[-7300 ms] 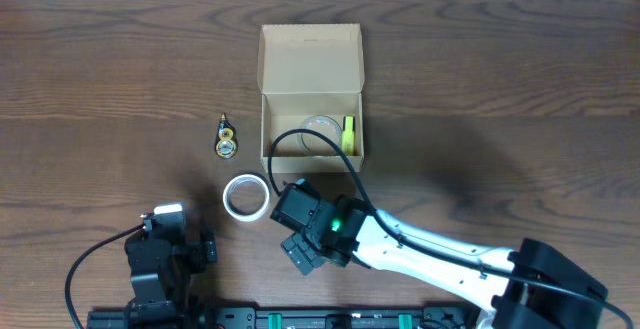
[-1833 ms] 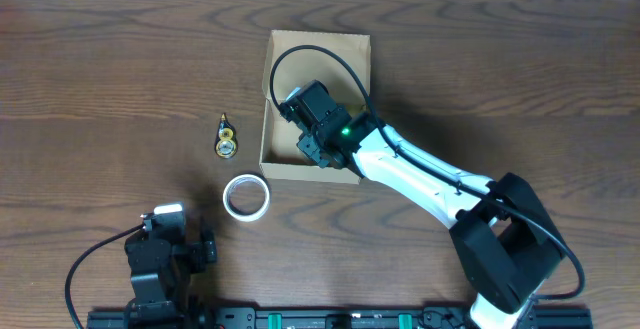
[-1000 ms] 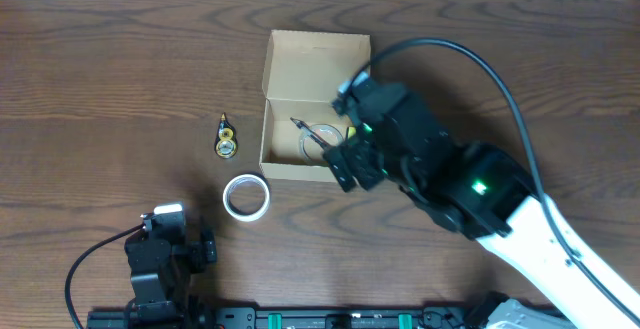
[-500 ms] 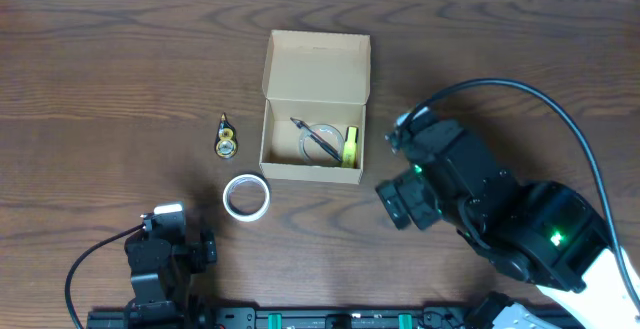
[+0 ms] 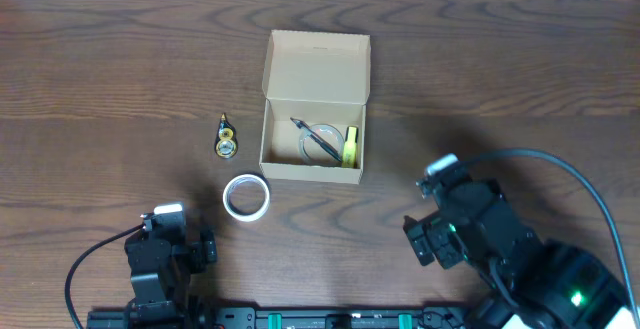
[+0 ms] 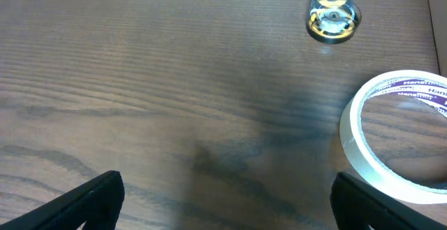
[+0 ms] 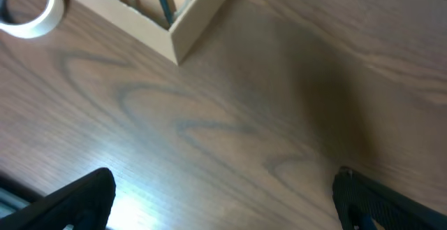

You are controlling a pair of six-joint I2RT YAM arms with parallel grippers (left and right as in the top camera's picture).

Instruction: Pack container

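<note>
The tan cardboard container (image 5: 281, 79) stands open at the table's middle, lid flap folded back. Inside lie a clear tape roll (image 5: 320, 141), a dark pen-like tool and a yellow item (image 5: 350, 145). A white tape roll (image 5: 245, 197) lies on the table left of the box front; it also shows in the left wrist view (image 6: 398, 138) and the right wrist view (image 7: 26, 6). A small yellow dispenser (image 5: 227, 141) lies left of the box. My right gripper (image 7: 223, 202) is open and empty, right of and nearer than the box. My left gripper (image 6: 223, 202) is open and empty at the front left.
The container's near corner (image 7: 188, 27) shows at the top of the right wrist view. The yellow dispenser also shows in the left wrist view (image 6: 333, 19). Bare dark wood table (image 5: 500, 99) lies right of the box.
My right arm reached into the box, left the dark tool inside, then drew back to the front right. The left arm has not moved.
</note>
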